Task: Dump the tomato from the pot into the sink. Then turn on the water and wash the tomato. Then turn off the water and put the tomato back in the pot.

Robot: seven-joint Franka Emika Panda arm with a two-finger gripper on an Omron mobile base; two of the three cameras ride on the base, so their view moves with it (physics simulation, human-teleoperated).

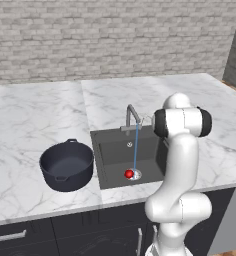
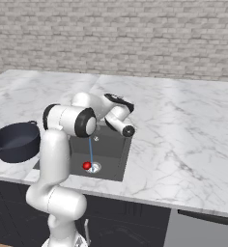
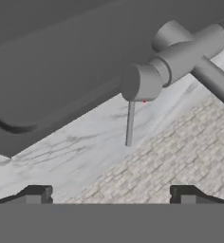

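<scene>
The small red tomato lies on the floor of the dark sink, next to the drain. A thin blue stream of water falls just beside it from the grey faucet. On the counter left of the sink stands the dark pot, upright, with nothing visible inside. My gripper is open; its fingertips stand wide apart with nothing between them. It hangs close to the faucet, facing its base and thin lever.
White marble counter stretches to both sides of the sink, with a brick wall behind. Dark cabinet fronts run below the front edge. My own arm stands over the sink's right side.
</scene>
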